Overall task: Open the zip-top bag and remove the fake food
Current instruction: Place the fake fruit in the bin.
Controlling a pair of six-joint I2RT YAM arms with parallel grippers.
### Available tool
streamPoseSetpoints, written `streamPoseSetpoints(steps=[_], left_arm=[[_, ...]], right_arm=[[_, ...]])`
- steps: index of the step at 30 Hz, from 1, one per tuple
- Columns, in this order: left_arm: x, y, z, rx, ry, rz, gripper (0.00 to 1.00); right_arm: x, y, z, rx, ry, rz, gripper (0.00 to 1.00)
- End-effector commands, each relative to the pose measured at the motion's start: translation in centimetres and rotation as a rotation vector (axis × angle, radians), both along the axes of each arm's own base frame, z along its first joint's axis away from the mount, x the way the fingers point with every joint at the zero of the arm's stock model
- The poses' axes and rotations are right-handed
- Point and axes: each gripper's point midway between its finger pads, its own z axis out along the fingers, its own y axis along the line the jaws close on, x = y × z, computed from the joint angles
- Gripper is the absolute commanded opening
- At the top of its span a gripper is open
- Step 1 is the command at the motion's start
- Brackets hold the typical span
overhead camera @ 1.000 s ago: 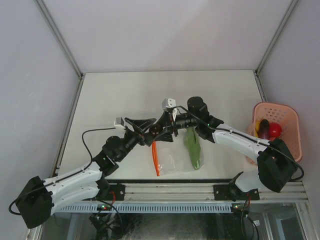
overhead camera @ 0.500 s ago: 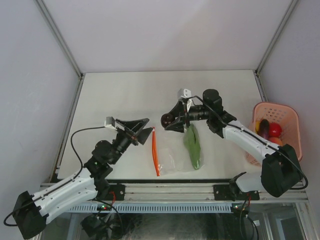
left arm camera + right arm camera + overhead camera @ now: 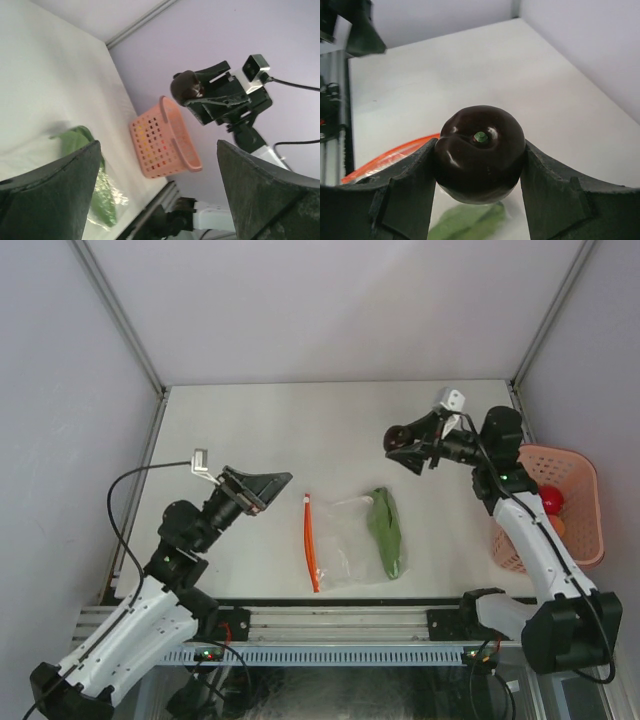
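The right gripper (image 3: 402,445) is up in the air over the right rear part of the desk (image 3: 300,430), near the pink basket (image 3: 585,510), its jaws clamped on a dark purple toy fruit (image 3: 479,152). The left gripper (image 3: 276,494) hangs above the left side, jaws spread wide with nothing between them. The zip-top bag (image 3: 345,540) lies flat by the middle of the front edge, its red-orange zip strip (image 3: 311,552) along its left side and the long green vegetable (image 3: 386,532) inside at its right.

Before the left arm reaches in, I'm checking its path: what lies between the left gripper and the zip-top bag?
Nothing. In the top view, only bare table separates the open left gripper from the zip-top bag.
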Motion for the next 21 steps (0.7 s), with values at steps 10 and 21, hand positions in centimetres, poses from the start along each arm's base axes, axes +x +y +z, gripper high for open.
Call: streamPoseSetpoints(steps=[10,21], left_arm=[[3.4,4.4,-3.8,0.879,-0.127,-0.004,1.0],[3.3,6.7,-7.0,1.025,-0.114,0.036,1.0]], right_arm=[[1.9,-14.9,2.6,-0.18,-0.157,-0.531,0.09],[2.3,-26.7,0.9,-0.428,-0.128,-1.021,0.13]])
